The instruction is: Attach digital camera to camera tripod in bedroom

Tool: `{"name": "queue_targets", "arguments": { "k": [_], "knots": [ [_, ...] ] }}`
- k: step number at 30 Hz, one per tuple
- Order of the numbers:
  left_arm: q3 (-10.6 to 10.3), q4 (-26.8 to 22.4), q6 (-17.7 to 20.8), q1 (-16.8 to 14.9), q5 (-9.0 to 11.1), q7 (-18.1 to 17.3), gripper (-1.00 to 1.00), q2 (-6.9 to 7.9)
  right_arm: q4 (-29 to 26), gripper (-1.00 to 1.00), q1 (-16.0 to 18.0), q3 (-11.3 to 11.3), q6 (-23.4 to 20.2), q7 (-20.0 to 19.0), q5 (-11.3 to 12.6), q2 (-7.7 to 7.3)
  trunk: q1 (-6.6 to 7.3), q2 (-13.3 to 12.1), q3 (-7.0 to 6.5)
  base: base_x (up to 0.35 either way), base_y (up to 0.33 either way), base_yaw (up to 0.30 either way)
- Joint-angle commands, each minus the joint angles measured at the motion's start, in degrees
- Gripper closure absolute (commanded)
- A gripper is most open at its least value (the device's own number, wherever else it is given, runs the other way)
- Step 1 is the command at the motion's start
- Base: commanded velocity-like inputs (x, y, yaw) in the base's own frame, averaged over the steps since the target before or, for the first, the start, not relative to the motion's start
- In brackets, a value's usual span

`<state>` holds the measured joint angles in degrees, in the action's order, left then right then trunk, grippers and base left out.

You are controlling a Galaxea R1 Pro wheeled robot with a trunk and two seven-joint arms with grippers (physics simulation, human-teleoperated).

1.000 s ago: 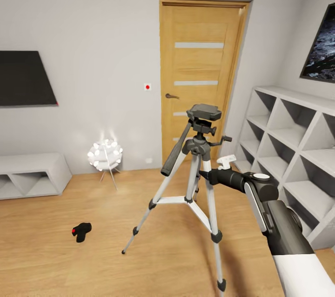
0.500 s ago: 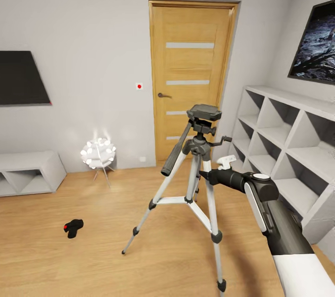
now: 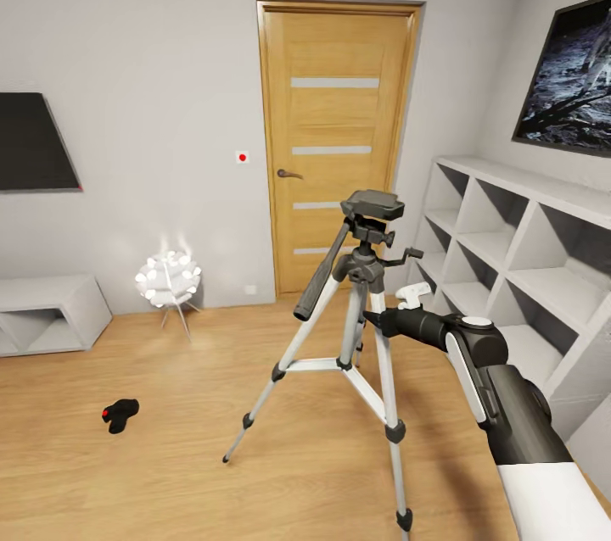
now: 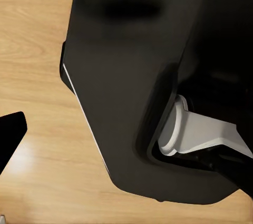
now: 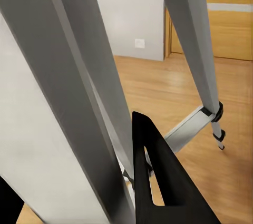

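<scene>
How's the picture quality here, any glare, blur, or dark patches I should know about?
Head view: evenly lit and sharp, with a glowing floor lamp blooming against the wall. Left wrist view: dark, softly blurred robot body close up. Right wrist view: camera tripod legs loom large, slightly soft.

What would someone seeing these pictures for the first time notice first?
The silver-legged camera tripod stands front and centre on the wood floor, with the robot's right arm reaching in against it from the right. Behind it a tall wooden door dominates the white wall. Far off to the left, the small black digital camera with its red button lies alone on the floor, near a glowing ball lamp.
</scene>
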<state>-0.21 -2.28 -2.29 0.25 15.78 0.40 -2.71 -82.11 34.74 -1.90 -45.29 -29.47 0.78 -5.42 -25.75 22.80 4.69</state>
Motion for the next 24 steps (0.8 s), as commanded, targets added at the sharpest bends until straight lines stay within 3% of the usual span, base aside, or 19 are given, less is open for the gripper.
{"name": "queue_targets", "arguments": {
  "k": [1, 8, 24],
  "knots": [
    [-0.05, -0.09, -0.08, 0.02, 0.29, 0.04, -1.00, -0.01, -0.07, 1.00, 0.06, -0.04, -0.35, -0.07, 0.45, -0.03, -0.03, 0.12, 0.11, 0.000, -0.027, 0.000],
    [-0.04, -0.09, -0.08, 0.02, 0.26, 0.04, -1.00, -0.02, 0.14, 1.00, 0.06, -0.04, -0.33, -0.07, 0.45, -0.03, -0.03, 0.12, 0.11, 0.000, -0.063, 0.000],
    [-0.05, -0.09, -0.08, 0.02, 0.32, 0.04, -1.00, 0.04, 0.37, 1.00, 0.06, -0.12, -0.33, -0.14, -1.20, -0.01, -0.03, 0.12, 0.11, 0.000, -0.232, 0.000]
  ]
}}
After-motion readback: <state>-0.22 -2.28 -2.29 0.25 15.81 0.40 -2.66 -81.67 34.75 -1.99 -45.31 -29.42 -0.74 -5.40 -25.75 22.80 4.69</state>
